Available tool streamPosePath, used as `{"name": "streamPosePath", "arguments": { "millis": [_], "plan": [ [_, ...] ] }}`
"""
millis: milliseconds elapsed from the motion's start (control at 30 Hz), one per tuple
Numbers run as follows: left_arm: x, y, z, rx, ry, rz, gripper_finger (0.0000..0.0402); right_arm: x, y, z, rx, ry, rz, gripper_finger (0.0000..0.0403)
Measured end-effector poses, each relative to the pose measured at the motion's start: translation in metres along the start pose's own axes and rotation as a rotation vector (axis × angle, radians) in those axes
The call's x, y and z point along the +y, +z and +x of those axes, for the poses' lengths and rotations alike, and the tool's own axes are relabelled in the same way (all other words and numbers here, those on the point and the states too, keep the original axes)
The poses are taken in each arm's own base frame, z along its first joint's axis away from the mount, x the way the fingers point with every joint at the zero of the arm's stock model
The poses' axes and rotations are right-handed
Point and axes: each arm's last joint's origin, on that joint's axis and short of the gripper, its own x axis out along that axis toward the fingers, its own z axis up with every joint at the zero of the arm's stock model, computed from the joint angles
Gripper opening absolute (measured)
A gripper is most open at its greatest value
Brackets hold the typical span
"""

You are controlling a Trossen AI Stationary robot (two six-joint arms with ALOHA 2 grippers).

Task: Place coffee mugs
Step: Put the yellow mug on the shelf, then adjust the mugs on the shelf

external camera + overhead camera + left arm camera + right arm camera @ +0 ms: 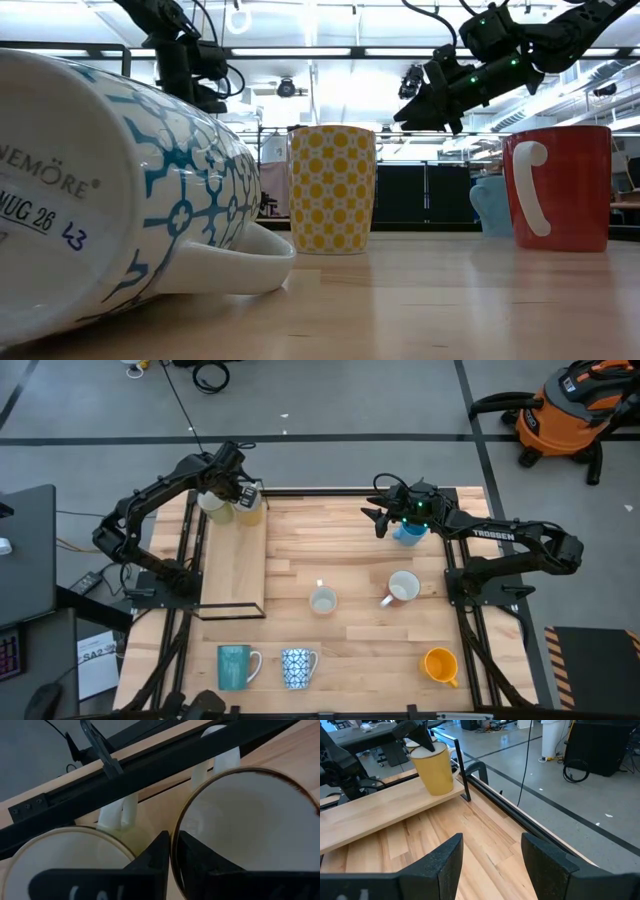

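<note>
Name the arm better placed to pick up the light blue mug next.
Right, probably. The right gripper hangs open just beside the light blue mug, whereas the left gripper is across the table at the raised shelf, pinching the yellow mug's rim.

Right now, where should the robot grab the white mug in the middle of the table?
Probably its rim, from straight above, one finger inside: the white mug seems upright, mouth up, with its small handle toward the far edge.

"TROSSEN" on the right arm (497, 535); "MUG 26" under the patterned mug (110, 190).
</note>
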Motion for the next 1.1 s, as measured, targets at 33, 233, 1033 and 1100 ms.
{"name": "streamPosePath", "arguments": {
  "millis": [33, 233, 1033, 1100],
  "plan": [
    [0.0, 0.0, 0.0, 0.0, 0.0, 0.0, 0.0044, 0.0, 0.0, 0.0, 0.0, 0.0, 0.0, 0.0207],
    [0.001, 0.0, 0.0, -0.01, 0.038, 0.0, 0.0078, 0.0, 0.0, 0.0, 0.0, 0.0, 0.0, 0.0207],
    [0.001, 0.015, -0.021, -0.084, 0.012, -0.014, 0.0119, 0.0, 0.0, 0.0, 0.001, 0.0, 0.0, 0.0207],
    [0.001, 0.018, -0.029, -0.084, 0.011, -0.014, 0.0119, 0.0, 0.0, 0.0, 0.001, 0.0, 0.0, 0.0207]
  ]
}}
